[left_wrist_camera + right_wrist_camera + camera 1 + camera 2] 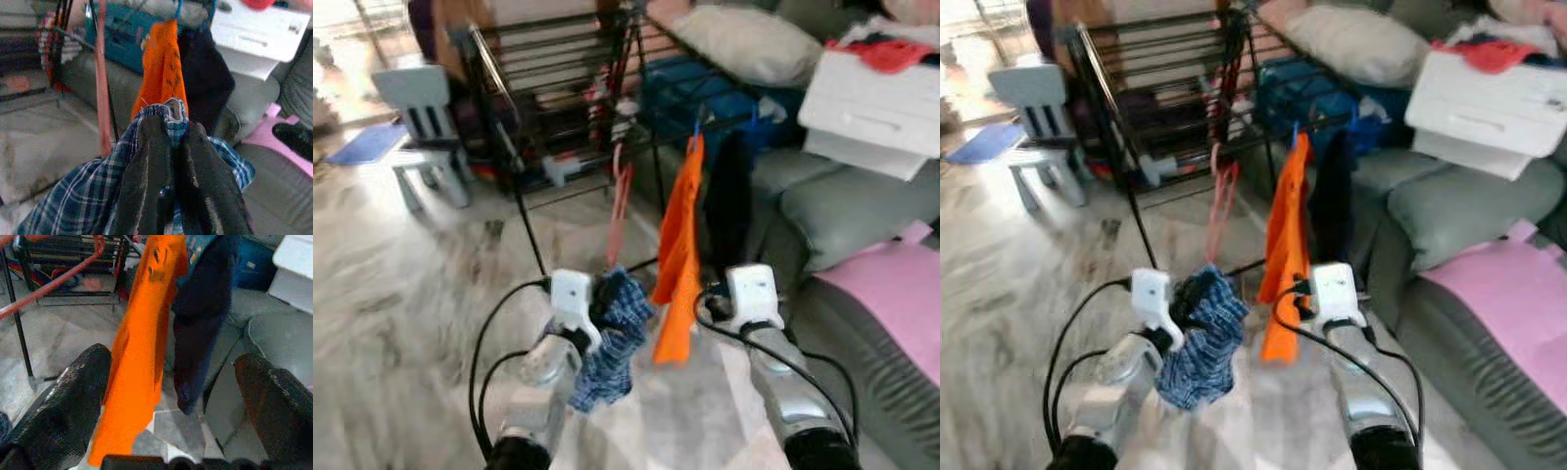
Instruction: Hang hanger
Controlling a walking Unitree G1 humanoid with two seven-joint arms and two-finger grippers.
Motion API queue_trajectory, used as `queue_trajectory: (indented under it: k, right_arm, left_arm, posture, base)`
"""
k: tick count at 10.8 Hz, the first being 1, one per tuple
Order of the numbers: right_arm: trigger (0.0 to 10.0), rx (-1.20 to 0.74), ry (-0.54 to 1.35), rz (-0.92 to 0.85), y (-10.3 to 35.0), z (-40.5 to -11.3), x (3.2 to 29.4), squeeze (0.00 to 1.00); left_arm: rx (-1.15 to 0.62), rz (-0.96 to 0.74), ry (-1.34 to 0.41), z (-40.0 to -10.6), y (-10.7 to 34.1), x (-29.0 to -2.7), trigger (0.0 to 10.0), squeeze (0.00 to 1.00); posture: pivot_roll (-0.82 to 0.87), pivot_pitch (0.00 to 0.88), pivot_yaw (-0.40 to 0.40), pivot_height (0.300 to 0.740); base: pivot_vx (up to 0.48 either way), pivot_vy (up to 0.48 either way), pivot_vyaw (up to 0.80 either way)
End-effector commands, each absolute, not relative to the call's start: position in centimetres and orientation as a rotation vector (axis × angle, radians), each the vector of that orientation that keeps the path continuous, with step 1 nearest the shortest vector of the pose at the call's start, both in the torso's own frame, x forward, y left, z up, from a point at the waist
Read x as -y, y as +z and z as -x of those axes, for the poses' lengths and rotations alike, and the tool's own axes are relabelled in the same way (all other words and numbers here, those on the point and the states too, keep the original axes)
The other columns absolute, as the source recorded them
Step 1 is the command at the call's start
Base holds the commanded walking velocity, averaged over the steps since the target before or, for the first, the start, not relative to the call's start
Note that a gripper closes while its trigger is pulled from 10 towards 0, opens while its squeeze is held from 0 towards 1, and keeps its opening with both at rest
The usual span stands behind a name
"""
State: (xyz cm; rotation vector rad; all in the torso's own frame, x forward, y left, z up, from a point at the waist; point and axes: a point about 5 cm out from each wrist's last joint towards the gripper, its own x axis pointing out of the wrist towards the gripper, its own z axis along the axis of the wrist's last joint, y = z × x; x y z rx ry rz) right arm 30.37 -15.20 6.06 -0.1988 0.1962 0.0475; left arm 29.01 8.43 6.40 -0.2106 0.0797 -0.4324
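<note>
**A:** so what's closest to the camera?

**B:** The two silver arms. The left tool [168,161] has its black fingers pinched tight on a bunched-up blue plaid garment [612,343], which hangs down in front of the left wrist. The right tool [171,396] is spread wide open with nothing in it, just beside an orange garment [677,264].

**A:** and the hanger?

**B:** A thin pink hanger [620,211] sits just past the plaid bundle, running up toward the black drying rack [558,98]. Can't tell if it's hooked on a rail or threaded into the plaid, it's too blurry. The orange piece hangs off the rack's near rail on a blue hook, with a dark navy garment [729,196] right next to it.

**A:** room?

**B:** Pale marbled tile floor [401,323]. On the right there's a grey sofa [842,211] with a pink sheet [896,294] on the seat, a white box [871,103] with red cloth on top, and a beige pillow [749,39] further back. Far left there's a small grey kids' chair [423,127] and a blue mat [367,145] near a bright doorway.
</note>
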Motion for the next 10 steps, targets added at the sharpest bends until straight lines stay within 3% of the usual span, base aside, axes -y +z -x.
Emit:
queue_trajectory:
  k: [1,5,7,10]
  right_arm:
    - [10.0,-0.159,0.095,0.188,6.76,-30.68,13.62,0.0]
    - [10.0,-0.146,0.109,0.197,7.01,-30.78,13.42,0.0]
    - [10.0,-0.141,0.107,0.195,7.11,-30.79,13.38,0.0]
    - [10.0,-0.117,0.071,0.231,7.74,-31.27,14.0,0.0]
  left_arm:
    - [-0.067,0.206,-0.411,-29.17,6.68,-9.01,10.0,0.0]
    - [-0.062,0.186,-0.403,-29.21,6.82,-9.15,10.0,0.0]
    - [-0.054,0.168,-0.416,-29.03,6.91,-8.99,10.0,0.0]
    - [-0.04,0.118,-0.414,-29.13,7.21,-9.09,10.0,0.0]
  posture:
    - [-0.08,0.0,0.003,0.74]
    - [-0.08,0.0,-0.002,0.74]
    - [-0.08,0.018,-0.003,0.74]
    - [-0.08,0.055,-0.009,0.74]
  base:
    - [0.247,0.412,0.0]
    - [0.0,0.473,0.4]
    - [0.375,0.278,0.0]
    - [0.4,0.0,0.0]
